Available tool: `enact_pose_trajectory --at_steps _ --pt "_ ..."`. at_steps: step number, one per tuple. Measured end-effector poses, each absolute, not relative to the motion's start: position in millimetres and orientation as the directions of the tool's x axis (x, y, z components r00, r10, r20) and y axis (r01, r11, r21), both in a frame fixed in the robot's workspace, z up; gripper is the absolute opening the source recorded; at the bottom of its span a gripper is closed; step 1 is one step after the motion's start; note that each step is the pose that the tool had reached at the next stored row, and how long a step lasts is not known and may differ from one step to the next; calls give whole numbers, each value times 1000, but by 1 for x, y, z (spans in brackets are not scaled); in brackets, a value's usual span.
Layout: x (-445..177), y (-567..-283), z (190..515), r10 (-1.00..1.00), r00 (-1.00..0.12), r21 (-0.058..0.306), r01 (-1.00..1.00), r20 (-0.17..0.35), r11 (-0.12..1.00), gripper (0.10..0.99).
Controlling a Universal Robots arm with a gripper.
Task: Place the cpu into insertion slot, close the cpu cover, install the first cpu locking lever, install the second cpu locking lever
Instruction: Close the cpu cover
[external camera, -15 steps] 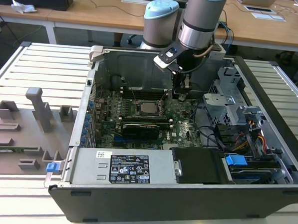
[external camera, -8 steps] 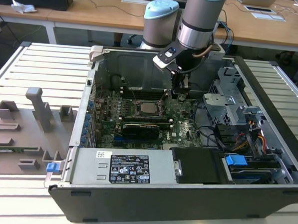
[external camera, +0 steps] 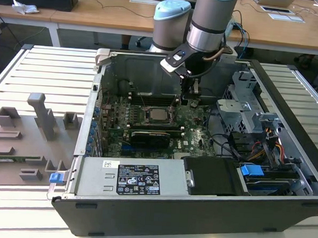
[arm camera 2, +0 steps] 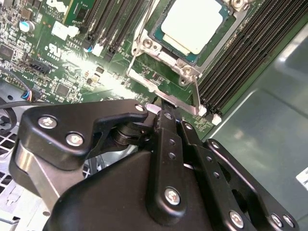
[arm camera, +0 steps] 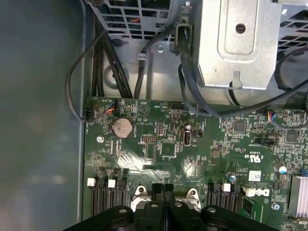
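In the exterior view, an open computer case lies on a slatted table, with a grey tray of moulded holders to the exterior view's left of it. The arm reaches in from the far side. The gripper hangs low over the green board, just to the exterior view's right of the cpu. A silver power supply and a black box fill the near part of the case.

The second wrist view shows the cpu up close. Its pale silvery face is level in the insertion slot, and the silvery cpu cover stands open beside it. Long black memory slots run on both sides. The gripper has its fingers together, with the tip at the edge of the metal frame. Whether the fingers pinch anything cannot be told.

The first wrist view looks the other way across the board. It takes in a coin battery, black cables and a silver metal cage. The gripper shows its two fingers pressed side by side.
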State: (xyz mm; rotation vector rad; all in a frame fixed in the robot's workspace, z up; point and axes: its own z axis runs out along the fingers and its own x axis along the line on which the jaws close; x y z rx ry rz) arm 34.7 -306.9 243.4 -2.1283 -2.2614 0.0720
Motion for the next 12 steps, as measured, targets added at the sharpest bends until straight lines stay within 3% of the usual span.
enact_pose_trajectory --at_steps 12 --pt "18 -307 243 998 -61 -58 996 -6 60 110"
